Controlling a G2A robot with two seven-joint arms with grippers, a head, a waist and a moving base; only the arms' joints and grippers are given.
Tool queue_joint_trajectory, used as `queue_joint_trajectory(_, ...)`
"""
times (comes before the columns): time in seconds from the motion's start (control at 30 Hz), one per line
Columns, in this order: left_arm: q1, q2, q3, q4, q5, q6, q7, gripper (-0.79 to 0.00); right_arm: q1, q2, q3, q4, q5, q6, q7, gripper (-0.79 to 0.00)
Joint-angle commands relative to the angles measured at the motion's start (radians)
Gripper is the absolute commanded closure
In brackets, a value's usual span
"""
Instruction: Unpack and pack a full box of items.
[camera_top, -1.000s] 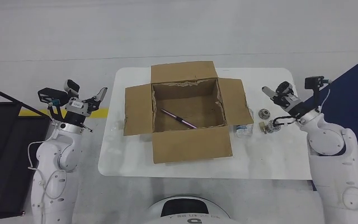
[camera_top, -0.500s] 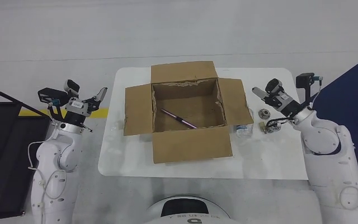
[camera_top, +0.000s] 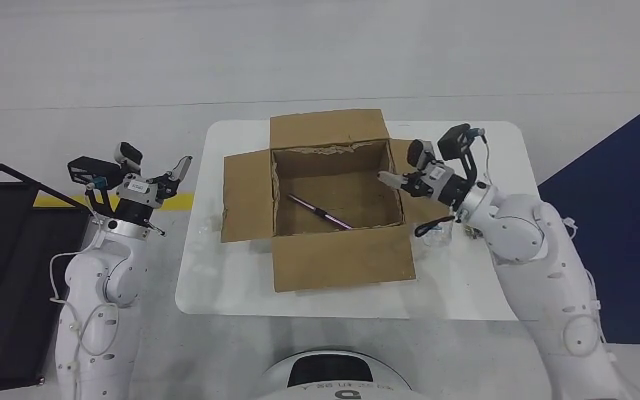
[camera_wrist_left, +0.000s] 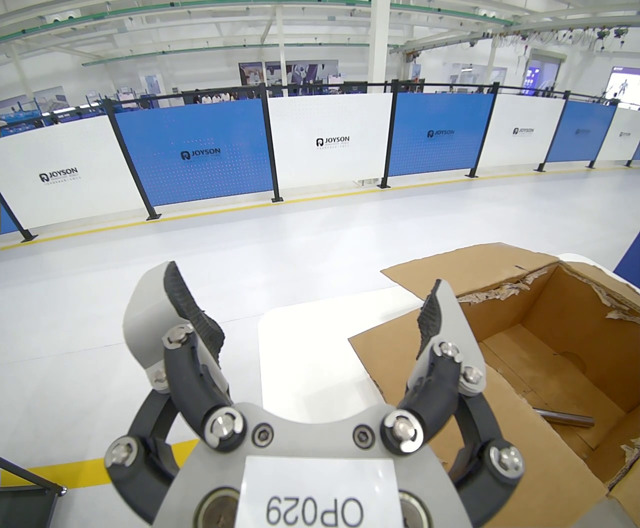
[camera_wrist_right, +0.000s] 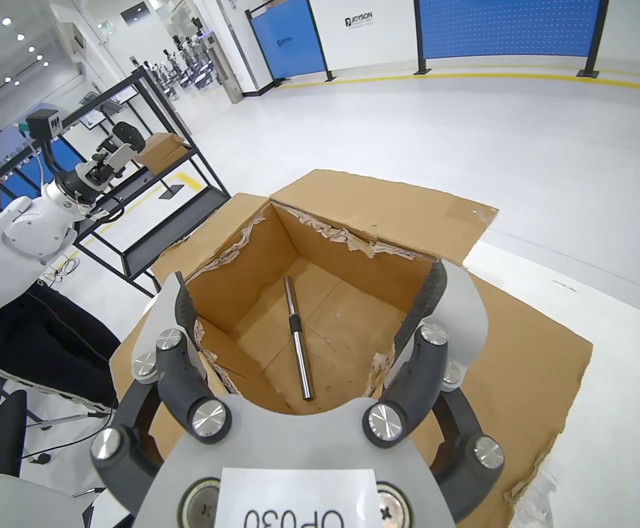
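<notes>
An open cardboard box stands mid-table on the white table, all flaps folded out. A thin metal rod lies slantwise on its floor. My right gripper hovers open over the box's right rim. In the right wrist view its fingers frame the box interior and the rod, with the right gripper holding nothing. My left gripper hangs open and holds nothing off the table's left edge. In the left wrist view, the left gripper faces the open floor, with the box and the rod's end off to the right.
A clear plastic item lies on the table by the box's right flap, under my right arm. Crumpled clear film sits at the table's left edge. A black rack stands on the floor behind my left arm.
My right arm has swung left from the table's right edge to above the box's right rim, now covering the small metal parts there. The left arm has not moved.
</notes>
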Motion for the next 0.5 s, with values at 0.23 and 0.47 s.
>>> queue_joint_trajectory(0.23, -0.026, 0.003, 0.021, -0.036, 0.14, 0.058, 0.026, -0.785, -0.001, 0.0, 0.002, 0.0, 0.0, 0.0, 0.0, -0.785)
queue_joint_trajectory(0.47, -0.243, 0.001, 0.277, -0.013, 0.404, 0.012, -0.094, -0.785, -0.001, 0.0, 0.002, 0.0, 0.0, 0.0, 0.0, -0.785)
